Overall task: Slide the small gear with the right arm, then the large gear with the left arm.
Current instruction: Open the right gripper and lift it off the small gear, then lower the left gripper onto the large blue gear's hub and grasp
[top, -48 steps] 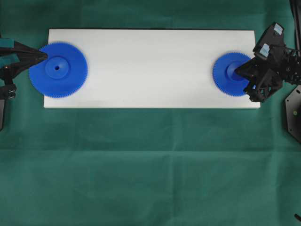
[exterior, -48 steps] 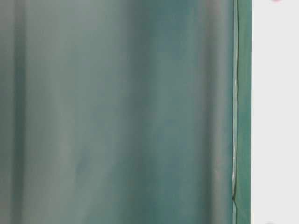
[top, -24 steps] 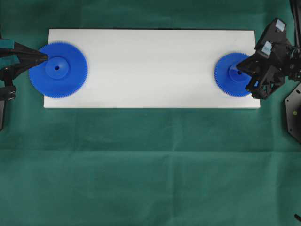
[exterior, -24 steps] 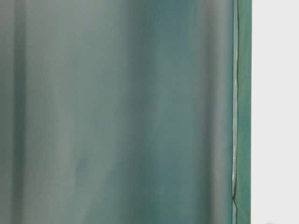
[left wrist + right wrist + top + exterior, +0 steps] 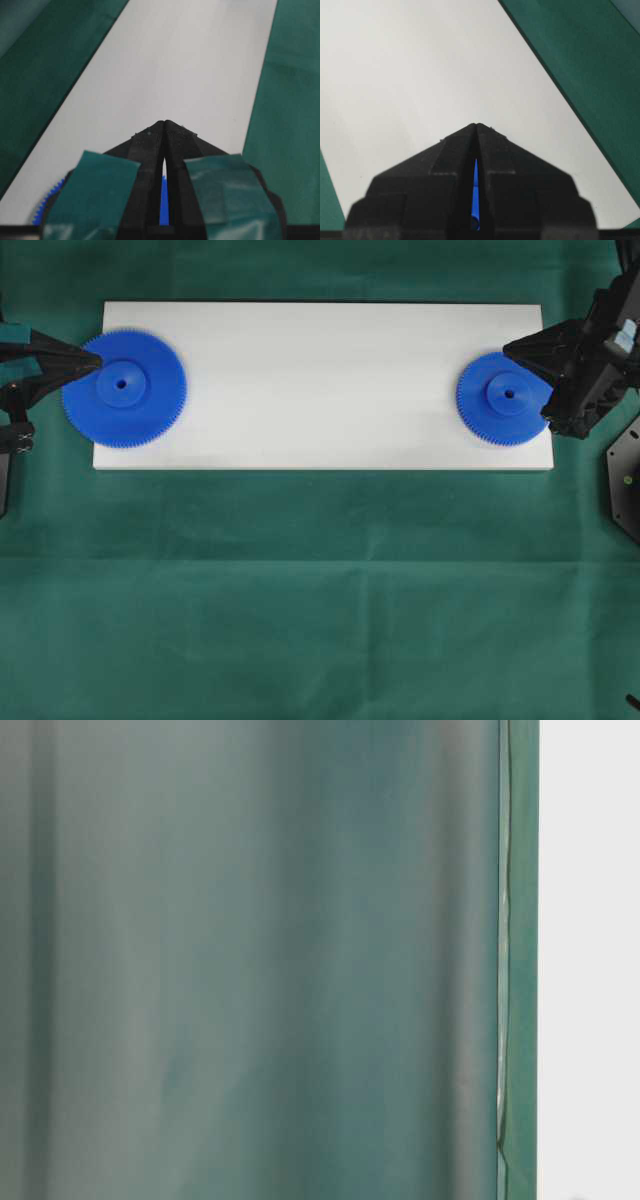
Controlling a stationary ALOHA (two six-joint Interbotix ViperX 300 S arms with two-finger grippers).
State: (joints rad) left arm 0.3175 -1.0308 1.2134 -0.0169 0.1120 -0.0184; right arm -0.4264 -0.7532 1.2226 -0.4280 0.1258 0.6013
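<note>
Whereas half a second ago covering the hub of the small gear (image 5: pixel 506 398), now drawn back toward the right edge, with the right arm (image 5: pixel 590 360) clear of the hub and the centre hole in plain sight. Small gear itself unmoved since then, flat on the white board (image 5: pixel 320 360) near its right end, just beside the tip of the right jaws (image 5: pixel 508 348), which sits at the gear's upper rim. Jaws pressed together to a point in the right wrist view (image 5: pixel 476 125), a thin sliver of blue showing through the slit behind the tip; gripping nothing.

Left arm (image 5: pixel 30 365) unchanged from the earlier pictures, reaching in high from the left edge. Left jaws (image 5: pixel 98 359) together as well, tip above the large gear (image 5: pixel 124 388), just beside its hub. Seen from the left wrist (image 5: pixel 165 122), closed to a point, teal tape on both sides, blue teeth peeking out beneath. Large gear at the board's left end, partly over the edge onto the green cloth (image 5: pixel 320 600) covering the desk.
</note>
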